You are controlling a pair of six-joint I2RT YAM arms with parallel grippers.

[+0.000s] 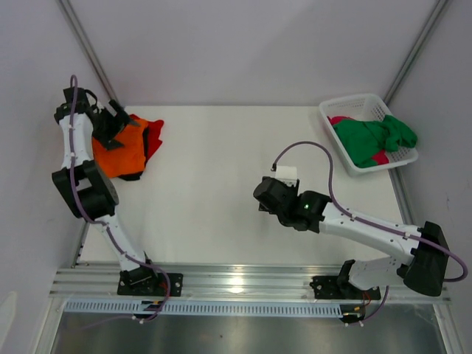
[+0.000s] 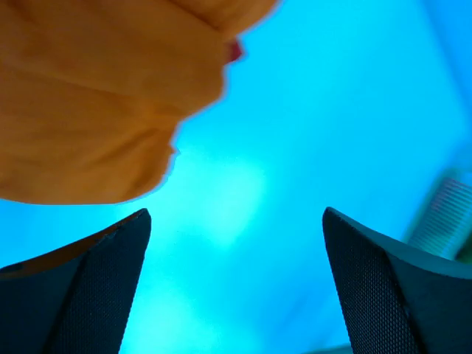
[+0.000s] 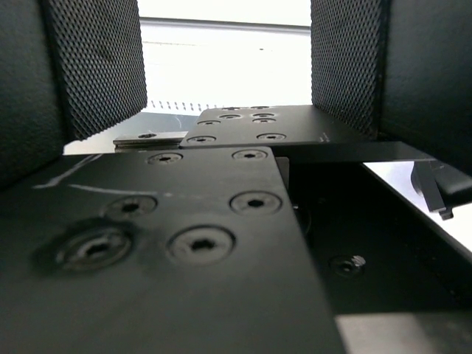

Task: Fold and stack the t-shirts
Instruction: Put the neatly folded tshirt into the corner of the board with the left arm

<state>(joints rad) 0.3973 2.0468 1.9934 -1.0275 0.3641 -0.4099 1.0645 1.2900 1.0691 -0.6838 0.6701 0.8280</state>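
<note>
Left claw (image 1: 110,127) wide open, empty, over orange t-shirt (image 1: 120,153) at desk (image 1: 214,147) far-left edge. Right claw (image 1: 265,196) open, empty, mid-desk.

The overhead view is evenly bright and sharp, with glare on the metal rail (image 1: 236,284) at the table's (image 1: 221,184) near edge. The left wrist view is blurred (its background tinted cyan), the orange t-shirt (image 2: 88,96) soft. The right wrist view is dim below, blown white behind.
</note>
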